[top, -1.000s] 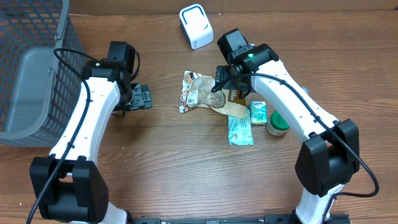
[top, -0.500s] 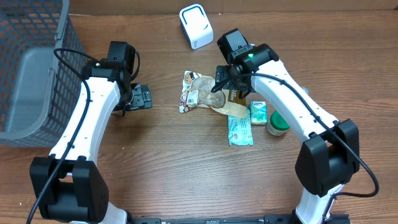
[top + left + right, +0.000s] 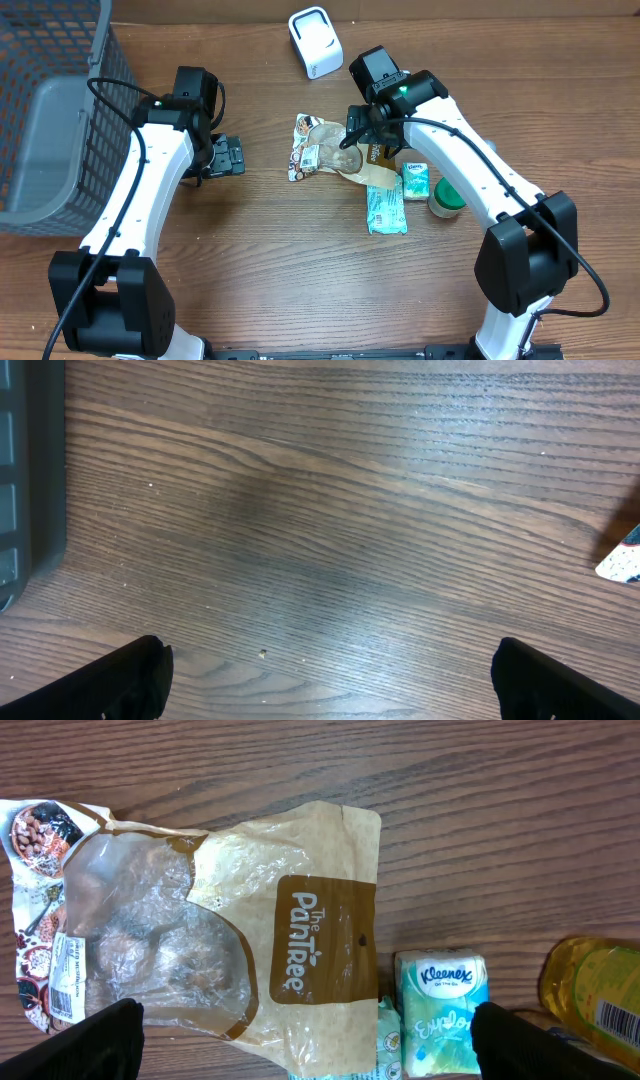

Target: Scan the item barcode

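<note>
Overhead, nothing had moved across the last second: both arms sat exactly as before, so the task had not advanced. The right gripper (image 3: pixel 353 138) hung wide open over the bag (image 3: pixel 380 175) near the table's (image 3: pixel 280 270) middle, holding nothing. The right wrist view showed its fingers spread to either side of the bag's brown label, with no contact visible. The left gripper (image 3: pixel 226 157) was likewise fully open and empty, over bare wood left of the pile. I judged that the pick had yet to begin, and that the bag would then need carrying to the scanner (image 3: pixel 315 42), which stood well apart by the far edge.

The bag's own printed end formed its left side. Tissues (image 3: pixel 415 180), a teal pack (image 3: pixel 386 210) and a jar (image 3: pixel 446 200) lay just beside it on the right. The table was matte brown wood with clear grain, and a basket (image 3: pixel 40 60) stood at its left edge. Little of the room beyond showed.
</note>
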